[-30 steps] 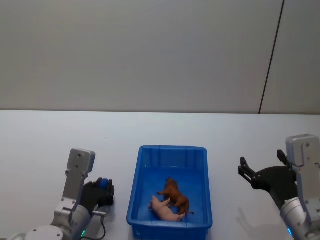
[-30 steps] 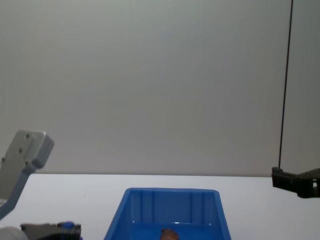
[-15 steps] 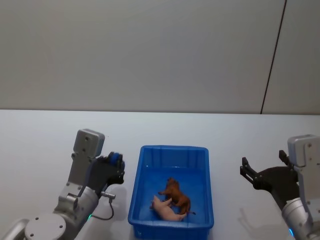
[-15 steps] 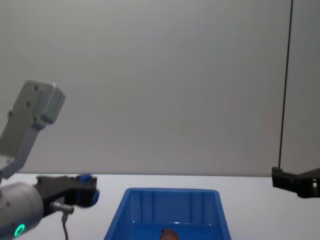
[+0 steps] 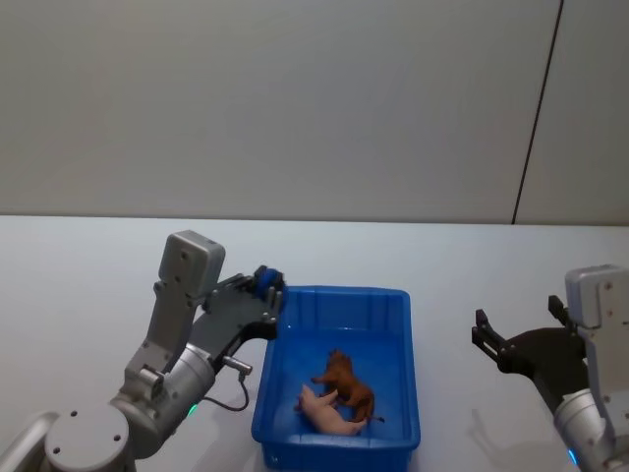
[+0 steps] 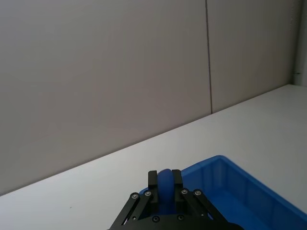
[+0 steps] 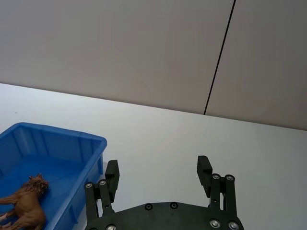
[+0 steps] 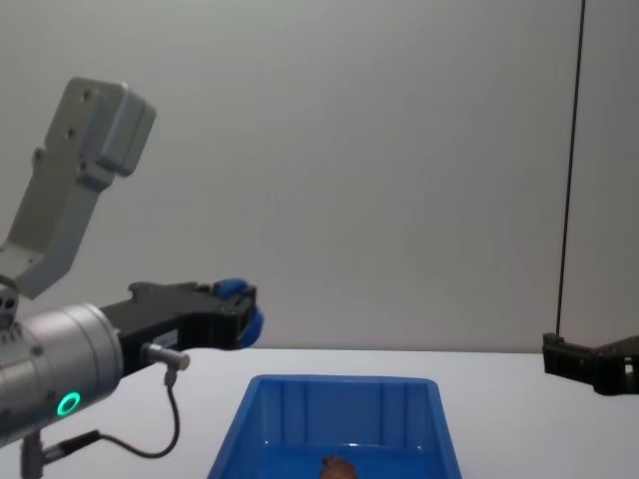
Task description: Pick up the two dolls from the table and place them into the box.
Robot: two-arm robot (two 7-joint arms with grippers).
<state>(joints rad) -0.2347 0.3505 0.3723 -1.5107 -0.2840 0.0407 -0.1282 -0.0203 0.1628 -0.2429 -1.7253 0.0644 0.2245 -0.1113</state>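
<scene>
Both dolls lie inside the blue box [image 5: 339, 292]: the reddish-brown doll [image 5: 344, 382] in the middle and the pale pink doll [image 5: 327, 414] against it at the near wall. My left gripper [image 5: 267, 283] hovers raised over the box's far left corner, its fingers shut around a small blue ball-like knob [image 6: 164, 181]. My right gripper [image 5: 516, 313] hangs open to the right of the box with nothing between its fingers [image 7: 112, 168]. The right wrist view shows the brown doll [image 7: 26, 202] in the box [image 7: 72, 139].
The white table [image 5: 79, 285] stretches around the box to a plain grey wall behind. A thin cable loops beneath my left wrist [image 8: 160, 419]. In the chest view the box's far rim [image 8: 344, 382] sits low at the centre.
My left arm has risen from beside the box and swung right, bringing its gripper over the box's far left corner. The right arm and both dolls have stayed put.
</scene>
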